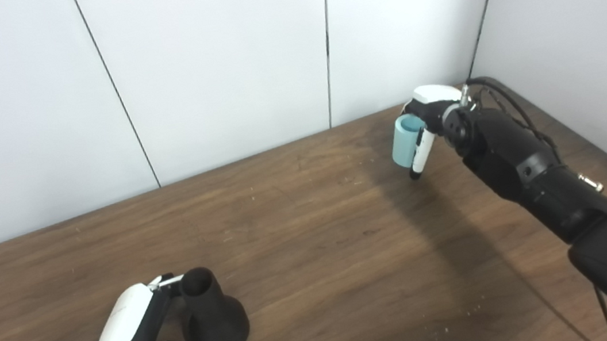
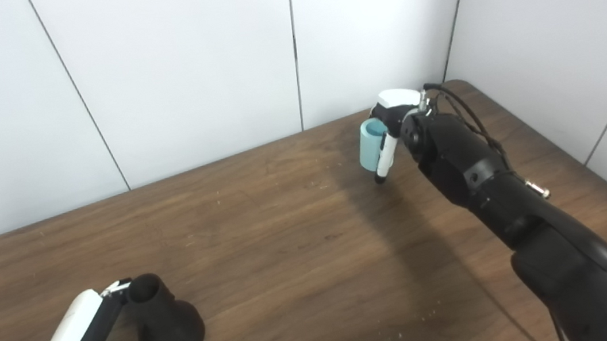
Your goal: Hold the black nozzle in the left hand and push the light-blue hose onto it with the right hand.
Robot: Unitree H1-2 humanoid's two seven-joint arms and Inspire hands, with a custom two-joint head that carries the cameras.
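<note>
Left hand [image 1: 132, 330], near left of the wooden table [image 1: 311, 233]: fingers and thumb wrapped around the black nozzle [image 1: 211, 318], which stands on its wide base with the narrow open end pointing up. Right hand [image 1: 429, 120], far right near the wall corner: open around the light-blue hose [image 1: 406, 139], not yet gripping it, a short tube standing roughly upright, its open end visible at the top. Hose and nozzle are well apart, not joined.
</note>
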